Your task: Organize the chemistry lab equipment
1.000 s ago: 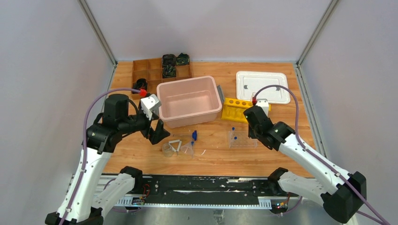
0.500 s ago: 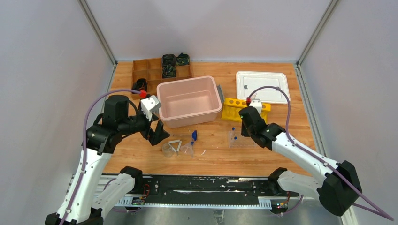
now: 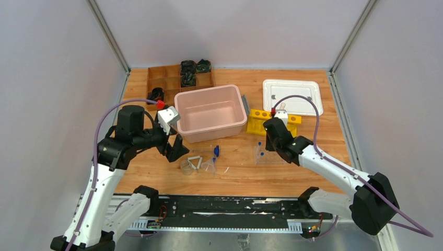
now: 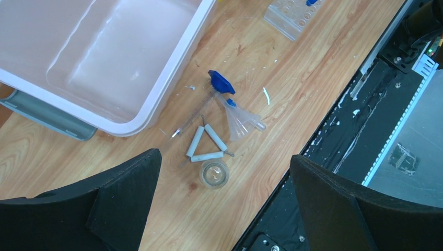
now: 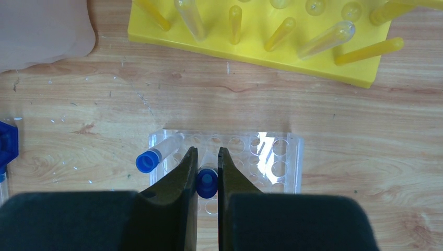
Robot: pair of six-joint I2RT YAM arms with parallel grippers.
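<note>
Pink bin (image 3: 210,112) occupies the table centre. Yellow holed tube rack (image 5: 292,65) lies on the wood to its right, near the clear rectangular tray (image 5: 295,167) but apart from it. Right gripper (image 5: 207,154) is clenched on the gripped tube (image 5: 207,183), blue-capped and standing in that tray. A second tube (image 5: 156,154) leans at the tray's left end. Left gripper (image 4: 224,157) hangs released, jaws wide, above the funnel (image 4: 241,119), white wire triangle (image 4: 205,146), blue-tipped rod (image 4: 221,82) and small beaker (image 4: 214,173), grouped just before the bin.
</note>
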